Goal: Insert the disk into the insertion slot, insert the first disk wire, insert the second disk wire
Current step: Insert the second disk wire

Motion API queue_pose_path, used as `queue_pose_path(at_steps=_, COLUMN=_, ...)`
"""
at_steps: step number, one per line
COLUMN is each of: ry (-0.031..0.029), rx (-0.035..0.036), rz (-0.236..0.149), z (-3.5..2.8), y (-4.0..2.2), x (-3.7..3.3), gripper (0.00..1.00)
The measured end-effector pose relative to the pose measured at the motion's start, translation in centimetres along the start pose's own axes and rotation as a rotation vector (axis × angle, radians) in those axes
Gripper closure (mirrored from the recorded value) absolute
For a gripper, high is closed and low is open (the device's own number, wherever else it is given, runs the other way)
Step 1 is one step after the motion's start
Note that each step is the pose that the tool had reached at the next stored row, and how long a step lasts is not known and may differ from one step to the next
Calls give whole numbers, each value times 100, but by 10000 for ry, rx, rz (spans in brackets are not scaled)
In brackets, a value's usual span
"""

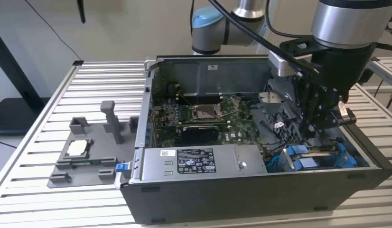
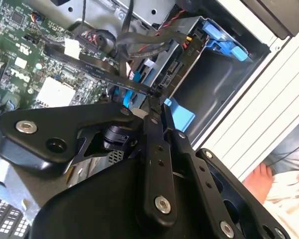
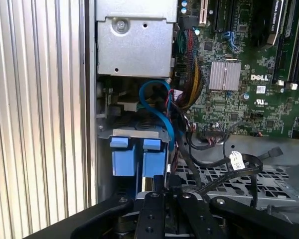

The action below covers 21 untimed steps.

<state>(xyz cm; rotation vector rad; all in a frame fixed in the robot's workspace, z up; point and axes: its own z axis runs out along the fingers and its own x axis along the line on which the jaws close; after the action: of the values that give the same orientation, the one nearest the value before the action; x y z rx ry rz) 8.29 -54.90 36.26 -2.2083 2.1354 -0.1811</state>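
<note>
Your gripper point(image 2: 157, 102) sits closed on a flat black cable point(image 2: 97, 69) just beside the drive cage point(image 1: 322, 154); its fingertips partly hide the connector.

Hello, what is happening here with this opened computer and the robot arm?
A robot arm has reached into the open computer case, at the corner on the exterior view's right. Its gripper is shut on a flat black cable beside the drive cage with its blue tabs. The motherboard and power supply lie untouched.
</note>
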Motion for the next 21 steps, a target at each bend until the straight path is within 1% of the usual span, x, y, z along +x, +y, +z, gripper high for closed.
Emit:
queue_pose_path(at_steps=3, ry=-239, rx=3, rz=31, z=15, y=-16, x=49, gripper=84)
queue_pose_path(at_steps=8, ry=-613, rx=2, rz=79, z=36, y=-40, x=127, gripper=84)
queue_pose_path(at_steps=10, ry=-803, rx=5, rz=104, z=42, y=-46, x=147, gripper=84)
queue_pose_path(at_steps=11, ry=-889, rx=6, rz=114, z=44, y=-49, x=156, gripper=84)
queue_pose_path(at_steps=12, ry=-963, rx=6, rz=124, z=47, y=-52, x=165, gripper=84)
queue_pose_path(at_steps=13, ry=-1024, rx=3, rz=132, z=50, y=-57, x=174, gripper=84)
queue_pose_path(at_steps=14, ry=-1058, rx=-7, rz=136, z=52, y=-61, x=182, gripper=84)
queue_pose_path(at_steps=15, ry=-1074, rx=-27, rz=139, z=55, y=-66, x=191, gripper=84)
queue_pose_path(at_steps=18, ry=-1088, rx=-136, rz=143, z=64, y=-82, x=215, gripper=84)
queue_pose_path(at_steps=21, ry=-1110, rx=-227, rz=148, z=79, y=-105, x=237, gripper=84)
